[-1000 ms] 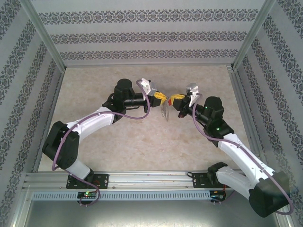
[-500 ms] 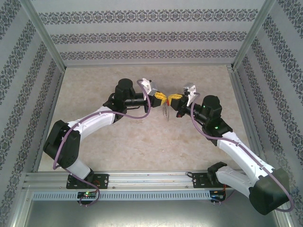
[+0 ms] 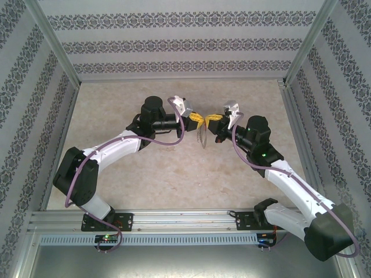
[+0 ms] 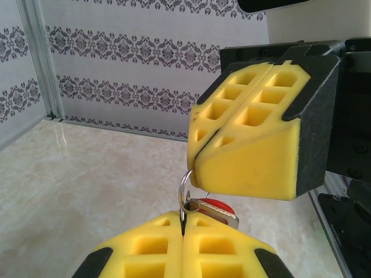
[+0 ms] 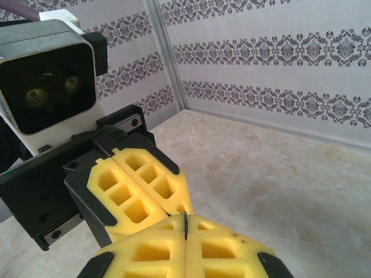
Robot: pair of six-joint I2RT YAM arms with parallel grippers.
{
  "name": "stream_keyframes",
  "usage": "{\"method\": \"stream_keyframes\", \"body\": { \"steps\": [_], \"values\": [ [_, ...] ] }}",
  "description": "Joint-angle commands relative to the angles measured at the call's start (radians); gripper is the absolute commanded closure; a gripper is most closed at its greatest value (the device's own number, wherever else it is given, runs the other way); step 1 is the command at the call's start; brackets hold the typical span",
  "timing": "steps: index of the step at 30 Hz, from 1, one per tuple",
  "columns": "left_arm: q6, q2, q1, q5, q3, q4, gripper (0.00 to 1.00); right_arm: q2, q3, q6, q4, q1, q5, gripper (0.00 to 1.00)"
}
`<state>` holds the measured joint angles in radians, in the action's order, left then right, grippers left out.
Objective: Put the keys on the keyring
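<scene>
The keyring hangs in the air between the two claws. In the left wrist view it shows as a thin silver curve. Its lower end runs into the seam of the left claw and its upper end runs to the seam of the right claw.

The key, with its red head and short silver blade, lies against the ring just to one side, above the left claw's yellow pads and under the right claw's. I cannot tell whether it is threaded onto the wire.

Both claws are pressed together, each pinching the ring wire. In the right wrist view a thin dark sliver of metal stands in the seam of the closed pads. The two sets of pads sit tip to tip and almost touch.

From above, the rest of the loop dangles below the meeting point, off the worktop. The claws meet over the middle of the worktop, with bare surface all round them. The patterned walls and the metal frame posts are well apart from them on every side.
</scene>
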<state>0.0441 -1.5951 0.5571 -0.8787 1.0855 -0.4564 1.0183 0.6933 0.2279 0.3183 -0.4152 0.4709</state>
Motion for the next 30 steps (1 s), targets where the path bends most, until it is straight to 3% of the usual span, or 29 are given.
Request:
{"method": "stream_keyframes", "body": {
  "steps": [1,12,30],
  "values": [
    [-0.011,0.020,0.021,-0.016,0.022,-0.043,1.00,0.003,0.010,-0.015,0.006,0.017,-0.011,1.00],
    [-0.016,0.034,0.020,0.003,0.008,-0.076,1.00,-0.026,-0.040,0.020,0.006,0.079,0.008,1.00],
    [-0.059,0.029,0.020,0.008,-0.002,-0.163,1.00,0.022,-0.041,0.069,0.014,0.102,0.143,1.00]
  ]
}}
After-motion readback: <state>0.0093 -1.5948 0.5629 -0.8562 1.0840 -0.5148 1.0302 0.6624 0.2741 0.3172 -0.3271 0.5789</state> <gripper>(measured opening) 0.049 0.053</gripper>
